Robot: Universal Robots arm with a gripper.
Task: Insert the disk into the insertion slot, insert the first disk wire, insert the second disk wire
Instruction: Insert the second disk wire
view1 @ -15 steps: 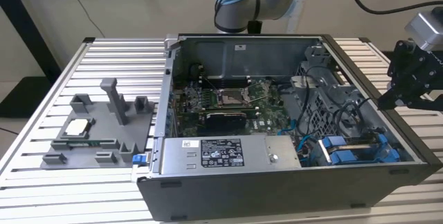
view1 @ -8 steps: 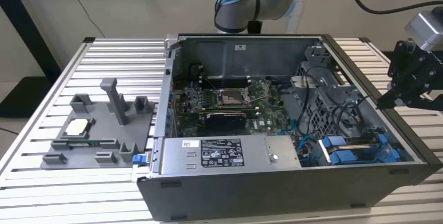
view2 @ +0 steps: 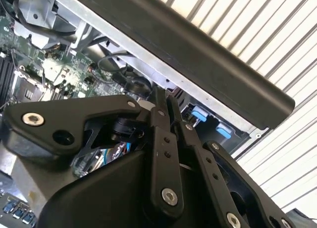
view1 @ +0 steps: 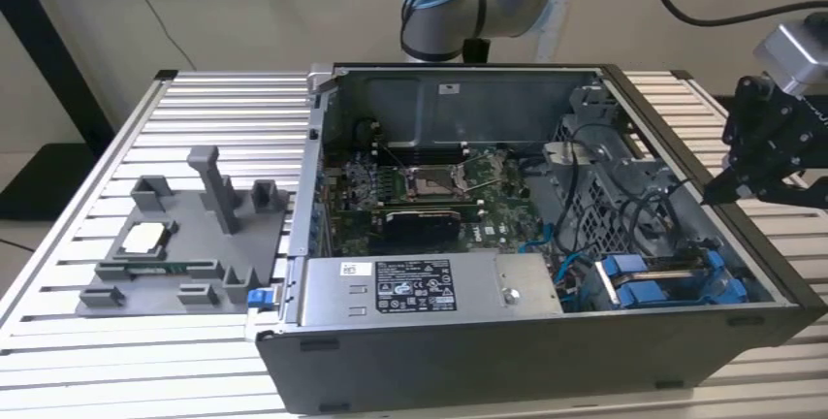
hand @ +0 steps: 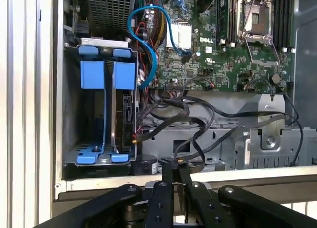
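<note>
- Exterior view: the open computer case (view1: 518,370) sits on a slatted table (view1: 78,361). A grey fixture tray (view1: 169,273) lies at its 9 o'clock.
- Inside the case, the labelled power-supply box (view1: 428,288) is at 6 o'clock and the motherboard (view1: 428,181) is around the middle.
- The insertion slot (view1: 634,293), with its blue guides, is down at about 4 o'clock in the case.
- The gripper (view1: 716,194) hangs at 3 o'clock, just outside the case wall and above the slot corner, tip angled toward the case. Its fingers look nearly closed, with something thin in them.
- Second wrist view: the gripper (view2: 159,92) has both fingers nearly shut and seems to hold something thin. Past its tip are the black case edge (view2: 208,60) and 2 blue tabs (view2: 198,113).
- First wrist view: the gripper (hand: 176,163) seems to hold something thin again, tips nearly together, just outside the case rim.
- The disk (hand: 124,114) stands edge-on in the insertion slot (hand: 72,114), between blue carrier pieces at both ends.
- A blue cable (hand: 148,40) loops from beside the slot toward the motherboard (hand: 223,55).
- Several black wires (hand: 193,116) snake near the disk's edge. I can't tell if any are plugged in.
</note>
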